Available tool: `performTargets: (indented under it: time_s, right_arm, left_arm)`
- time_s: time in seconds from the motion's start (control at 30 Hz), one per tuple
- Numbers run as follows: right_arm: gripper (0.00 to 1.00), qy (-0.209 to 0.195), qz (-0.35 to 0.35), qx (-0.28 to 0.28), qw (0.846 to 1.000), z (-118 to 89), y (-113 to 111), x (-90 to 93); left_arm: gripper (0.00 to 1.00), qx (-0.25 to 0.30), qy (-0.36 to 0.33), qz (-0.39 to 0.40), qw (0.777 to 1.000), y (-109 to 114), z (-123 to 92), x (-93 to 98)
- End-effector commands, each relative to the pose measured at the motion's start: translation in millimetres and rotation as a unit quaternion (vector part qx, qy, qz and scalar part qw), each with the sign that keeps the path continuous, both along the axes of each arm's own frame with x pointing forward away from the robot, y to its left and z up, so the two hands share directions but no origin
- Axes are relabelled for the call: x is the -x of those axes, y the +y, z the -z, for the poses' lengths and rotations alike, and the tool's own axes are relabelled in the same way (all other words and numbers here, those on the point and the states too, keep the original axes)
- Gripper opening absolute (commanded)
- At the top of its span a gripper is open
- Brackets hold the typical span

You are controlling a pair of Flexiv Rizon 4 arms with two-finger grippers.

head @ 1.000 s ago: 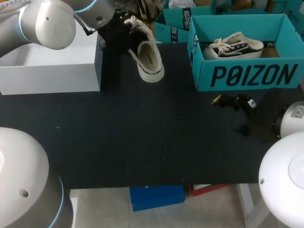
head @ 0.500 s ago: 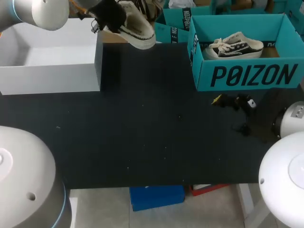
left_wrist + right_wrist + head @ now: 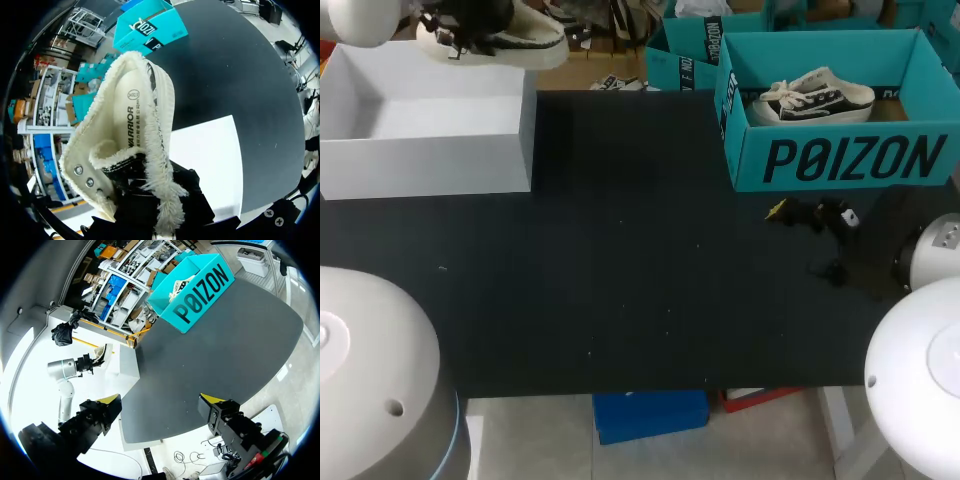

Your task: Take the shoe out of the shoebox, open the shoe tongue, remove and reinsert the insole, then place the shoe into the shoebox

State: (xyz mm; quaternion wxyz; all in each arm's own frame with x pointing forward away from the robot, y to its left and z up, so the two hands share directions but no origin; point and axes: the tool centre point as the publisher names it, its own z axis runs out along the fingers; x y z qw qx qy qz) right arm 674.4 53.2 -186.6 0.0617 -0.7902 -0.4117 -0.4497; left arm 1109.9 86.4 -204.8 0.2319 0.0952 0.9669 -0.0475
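My left gripper point(image 3: 470, 28) is shut on a cream low shoe point(image 3: 525, 42), gripping it by the tongue and eyelet area. It holds the shoe in the air over the far right rim of the open white box point(image 3: 420, 150). In the left wrist view the shoe point(image 3: 127, 125) points away from the gripper point(image 3: 150, 205), opening and insole facing me, with the white box point(image 3: 205, 160) below it. My right gripper point(image 3: 161, 400) stands open and holds nothing, raised at the table's right side point(image 3: 802, 240), far from the shoe point(image 3: 103, 353).
An open teal shoebox point(image 3: 840, 160) stands at the back right with a black-and-white sneaker point(image 3: 815, 95) lying in it. A second teal box point(image 3: 682, 60) sits behind it to the left. The black tabletop point(image 3: 640, 260) lies between the two boxes.
My left arm has carried the shoe left and back, from above the table beside the white box to over that box's far rim. The shoe turned from hanging heel-down to lying level. The right arm stayed put.
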Motion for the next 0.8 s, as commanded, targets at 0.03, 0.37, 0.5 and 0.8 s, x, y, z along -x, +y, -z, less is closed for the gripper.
performTargets:
  time_s: [0.03, 0.37, 0.5, 0.8]
  right_arm:
    - [1.0, 0.019, -0.024, -0.015, 0.999, 0, -7, 4.0]
    - [1.0, 0.019, -0.024, -0.015, 0.999, 0, -7, 4.0]
    - [1.0, 0.019, -0.024, -0.015, 0.999, 0, -7, 4.0]
    - [1.0, 0.019, -0.024, -0.015, 0.999, 0, -7, 4.0]
  left_arm:
    - [0.0, 0.048, 0.019, -0.455, 0.889, 31, 0, 32.6]
    - [0.0, 0.025, 0.013, -0.496, 0.868, 74, 12, 60.2]
    - [0.0, 0.013, 0.013, -0.492, 0.871, 83, 20, 62.7]
    - [0.0, -0.025, 0.019, -0.399, 0.916, 90, 34, 53.2]
